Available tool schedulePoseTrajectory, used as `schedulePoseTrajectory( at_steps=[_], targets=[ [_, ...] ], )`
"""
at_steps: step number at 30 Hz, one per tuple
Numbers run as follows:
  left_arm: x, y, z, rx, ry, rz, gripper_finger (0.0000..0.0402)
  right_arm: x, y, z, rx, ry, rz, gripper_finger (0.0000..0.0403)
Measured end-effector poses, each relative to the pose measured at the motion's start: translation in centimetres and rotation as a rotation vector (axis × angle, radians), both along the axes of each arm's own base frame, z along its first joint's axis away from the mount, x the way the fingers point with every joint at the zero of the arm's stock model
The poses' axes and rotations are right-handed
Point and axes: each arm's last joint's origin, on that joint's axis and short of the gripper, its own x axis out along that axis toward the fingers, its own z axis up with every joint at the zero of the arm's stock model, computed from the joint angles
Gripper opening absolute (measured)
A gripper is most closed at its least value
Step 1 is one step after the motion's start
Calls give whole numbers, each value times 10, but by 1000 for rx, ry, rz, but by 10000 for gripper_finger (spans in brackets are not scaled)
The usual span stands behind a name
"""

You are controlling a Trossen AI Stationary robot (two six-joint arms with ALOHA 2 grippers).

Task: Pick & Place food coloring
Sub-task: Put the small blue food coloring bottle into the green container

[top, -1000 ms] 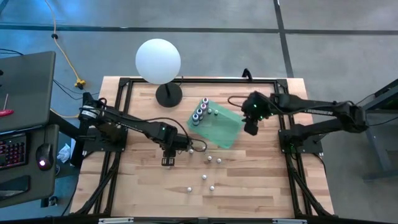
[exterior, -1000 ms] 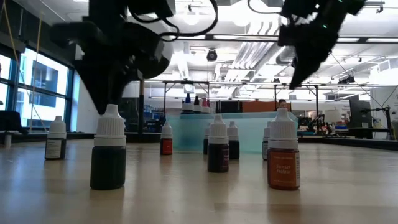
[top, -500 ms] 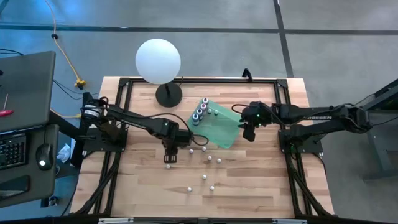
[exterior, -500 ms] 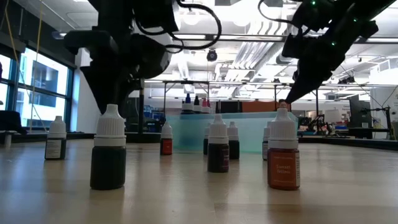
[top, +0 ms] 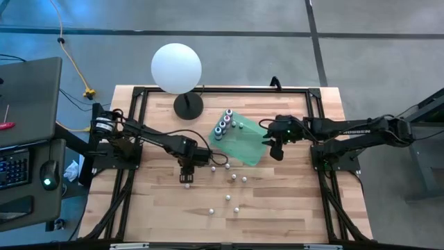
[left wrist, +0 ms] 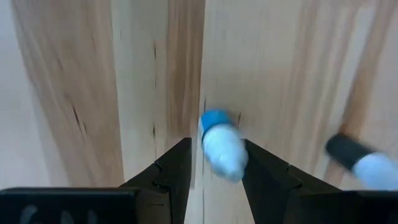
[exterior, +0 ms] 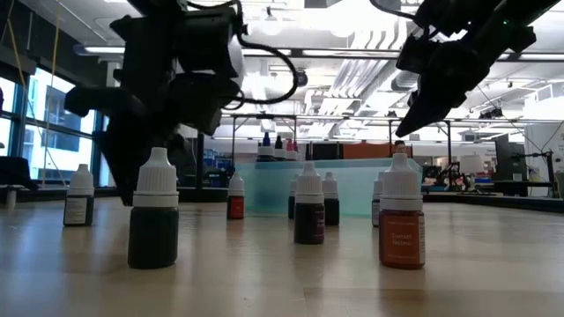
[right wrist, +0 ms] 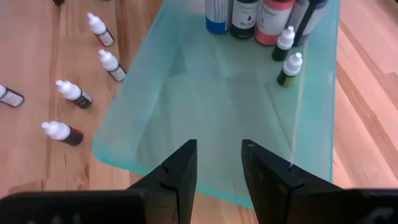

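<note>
The food coloring bottles are split up. Several larger ones and two tiny ones stand on the green tray. Several tiny white-capped ones stand on the table near it. My left gripper is open and points down over the leftmost bottle, blue with a white cap. Its fingers stand on either side of the bottle, and I cannot tell whether they touch it. My right gripper is open and empty, hovering above the tray's right edge.
A white ball on a black stand sits at the far edge, left of the tray. Another dark bottle stands close beside the left gripper. Two bottles stand toward the near edge. Bare wood lies on the table's left side and near-right side.
My left gripper has come down over the leftmost bottle. My right gripper has moved only a little, still above the tray's right edge, and now slants more. No bottle has moved.
</note>
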Motion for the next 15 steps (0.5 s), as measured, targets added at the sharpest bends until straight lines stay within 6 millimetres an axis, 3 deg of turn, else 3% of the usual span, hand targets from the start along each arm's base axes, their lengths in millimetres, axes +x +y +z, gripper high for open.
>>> schedulePoseTrajectory(
  at_steps=[15],
  targets=[
    [2,0,-3,-4,-42,-4,114,4,-1,4,-11,-53,-2,119]
  ],
)
